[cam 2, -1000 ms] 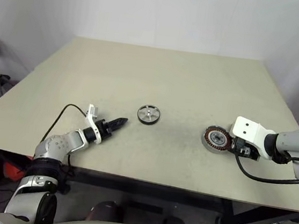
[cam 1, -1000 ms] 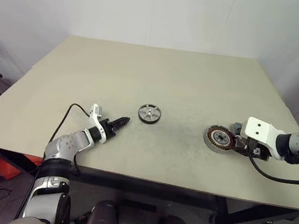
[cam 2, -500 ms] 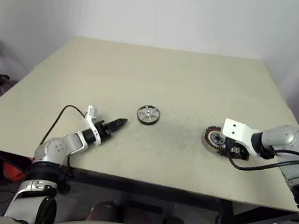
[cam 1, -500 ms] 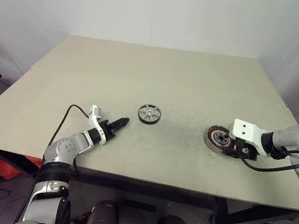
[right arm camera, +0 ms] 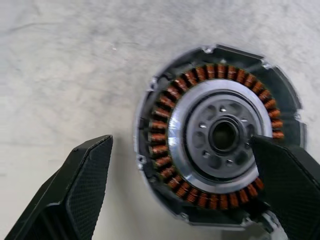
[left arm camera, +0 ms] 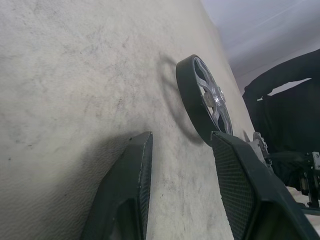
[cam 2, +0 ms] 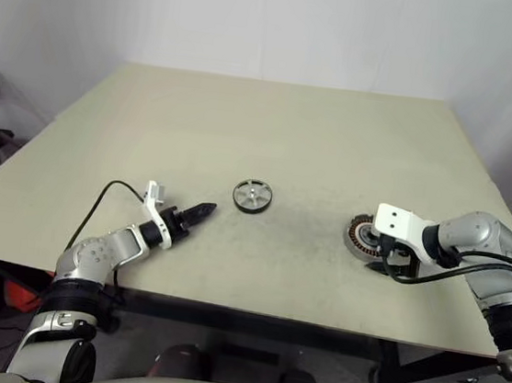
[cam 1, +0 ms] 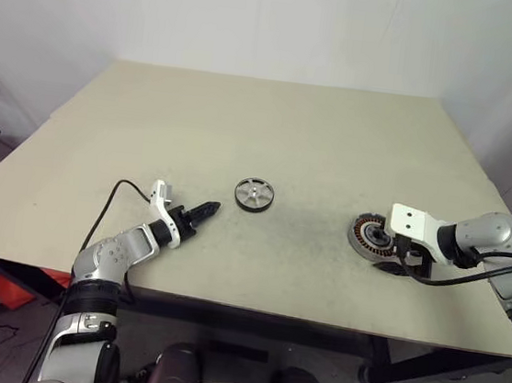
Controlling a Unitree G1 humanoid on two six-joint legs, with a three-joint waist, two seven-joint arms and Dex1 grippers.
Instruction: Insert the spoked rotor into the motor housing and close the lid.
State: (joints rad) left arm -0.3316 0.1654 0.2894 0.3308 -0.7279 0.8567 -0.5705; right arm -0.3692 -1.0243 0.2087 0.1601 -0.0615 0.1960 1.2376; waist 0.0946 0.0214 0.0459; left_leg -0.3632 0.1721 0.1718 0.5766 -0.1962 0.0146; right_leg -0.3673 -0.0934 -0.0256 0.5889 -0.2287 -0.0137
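Right gripper point(right arm camera: 175, 192) spread wide over motor housing point(right arm camera: 220, 135); left gripper point(left arm camera: 182, 192) part-open beside spoked rotor point(left arm camera: 202, 100).

Bright, even overhead light; soft shadows on the table point(cam 1: 271, 138); sharp frames.

The counter point(cam 1: 271, 138) is matt beige, faintly scuffed. The housing point(right arm camera: 220, 137) shows copper windings in shiny metal; the rotor point(cam 1: 255, 194) has silvery metal spokes.
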